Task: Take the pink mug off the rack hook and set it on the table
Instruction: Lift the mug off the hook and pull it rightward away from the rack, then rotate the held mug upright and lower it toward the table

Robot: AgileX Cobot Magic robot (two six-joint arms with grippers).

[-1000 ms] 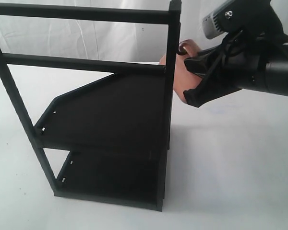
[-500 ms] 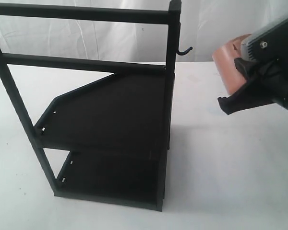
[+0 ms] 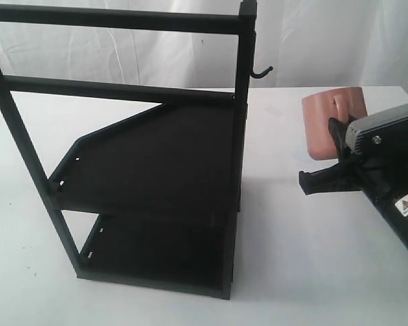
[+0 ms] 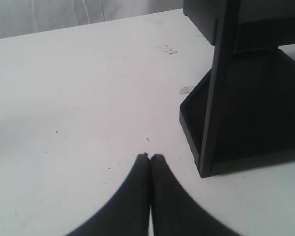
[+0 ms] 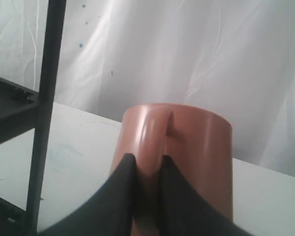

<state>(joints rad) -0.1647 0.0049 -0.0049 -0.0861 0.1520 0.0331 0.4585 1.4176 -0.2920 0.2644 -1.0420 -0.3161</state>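
Nearest my lens on the right wrist, the right hand [image 5: 147, 164] is clenched on the handle of the mug [image 5: 196, 147], one finger on either side of the loop. On the other wrist, the left hand [image 4: 150, 157] is pinched together on nothing, well above the bare tabletop [image 4: 64, 98] beside the foot of the rack [image 4: 221, 98]. I'd leave it parked there.

In the exterior view the mug [image 3: 319, 125] hangs from the right hand out to the right of the rack's post, well apart from the hook [image 3: 262, 71], which stands bare. So I judge the lift-off done and the set-down to be the step in hand. I can't see the mug's underside meet the tabletop [image 3: 313, 272], and I take it to be in the air.

The mug's long axis runs close to vertical, leaning only a little. Its handle points back toward the right hand and away from the curtain [image 5: 211, 59] behind. Neither view shows the inside or the base, so I can't say for sure which end is up.

The next move, as I read it, is a straight lowering with the axis kept upright, clear of the rack. Once the mug sits flat, I'd part the fingers and draw back along the handle's line so as not to tip it.
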